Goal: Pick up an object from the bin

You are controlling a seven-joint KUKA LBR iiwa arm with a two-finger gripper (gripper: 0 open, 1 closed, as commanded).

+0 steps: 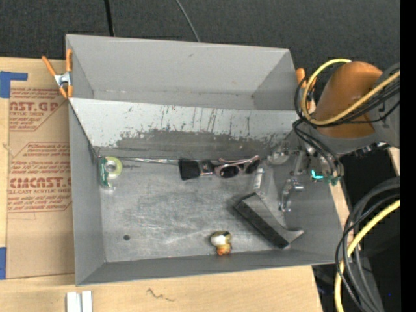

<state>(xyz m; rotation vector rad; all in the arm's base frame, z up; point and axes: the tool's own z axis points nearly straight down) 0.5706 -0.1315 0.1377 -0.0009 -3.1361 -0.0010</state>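
Nearest to my camera is the arm's orange cover (348,99), high at the right edge with yellow cables (309,86) looped about it. Below it the arm reaches down into the bin's right side.

Largest in my view is the grey metal bin (162,77), its back wall scuffed and streaked.

My hand (274,190) hangs low over the right part of the floor, close to the right wall. As far as I can see, its two metal fingers (288,194) stand spread apart over bare floor, gripping nothing.

A long flat black bar (260,221) is the thing closest to the hand. It lies slantwise on the floor, running from left of the hand down toward the front right corner. Its upper left end sits well left of the hand's nearer finger, with a clear gap between them.

A pair of sunglasses (231,168) with dark lenses lies along the foot of the back wall, just left of the hand, its right arm pointing toward it.

From the glasses a thin metal rod (149,161) runs leftward along the back wall.

A chunky black clip-like piece (188,169) sits at the rod's right end, touching the left end of the sunglasses.

A pale ring that looks like a small tape roll (110,169) rests in the back left corner, well apart from the hand.

Smallest is a white and orange lump (221,242) against the front wall, left of the bar's lower end.
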